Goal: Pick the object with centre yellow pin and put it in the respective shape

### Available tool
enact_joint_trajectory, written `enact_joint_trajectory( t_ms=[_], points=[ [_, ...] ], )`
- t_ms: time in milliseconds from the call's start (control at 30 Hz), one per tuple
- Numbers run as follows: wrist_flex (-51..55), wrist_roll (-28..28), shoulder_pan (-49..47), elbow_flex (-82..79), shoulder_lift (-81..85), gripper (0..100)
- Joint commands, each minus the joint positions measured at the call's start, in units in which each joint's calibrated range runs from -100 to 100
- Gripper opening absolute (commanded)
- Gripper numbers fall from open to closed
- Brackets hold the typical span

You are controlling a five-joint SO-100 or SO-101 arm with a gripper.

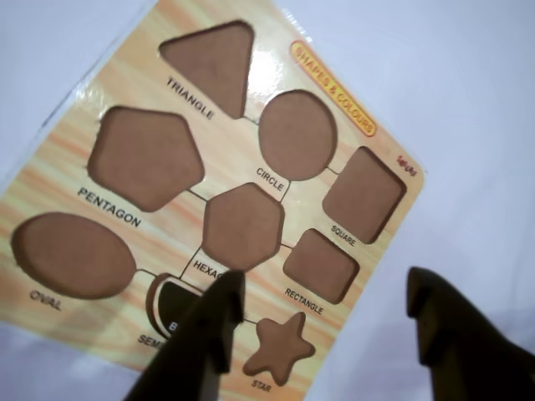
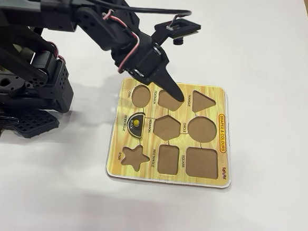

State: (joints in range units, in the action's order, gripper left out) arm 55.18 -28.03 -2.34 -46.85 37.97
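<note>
The gripper [image 1: 322,288] hangs above the puzzle board [image 2: 202,183] with its jaws spread apart, holding nothing. The semicircle piece [image 2: 135,123] sits in its own recess on the board, partly under one fingertip [image 1: 219,313] in the wrist view.

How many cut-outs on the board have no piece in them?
8. In the fixed view: oval, pentagon partly behind the end effector and triangle in the top row; hexagon, circle; star, rectangle, square. Only the semicircle is filled.
</note>
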Motion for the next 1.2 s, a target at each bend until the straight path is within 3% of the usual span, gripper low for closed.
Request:
enact_joint_trajectory(
  t_ms=[0, 200, 800, 1000, 1167],
  points=[
    [-0.82, -3.87, -0.2, -1.44, 5.29, 22],
    [-0.82, -11.09, -0.2, -8.99, 14.16, 22],
    [-0.91, -23.75, -0.2, -27.16, 46.04, 22],
    [-0.91, -25.21, -0.2, -41.1, 60.86, 22],
    [-6.52, -25.21, -0.2, -51.71, 60.35, 22]
  ],
)
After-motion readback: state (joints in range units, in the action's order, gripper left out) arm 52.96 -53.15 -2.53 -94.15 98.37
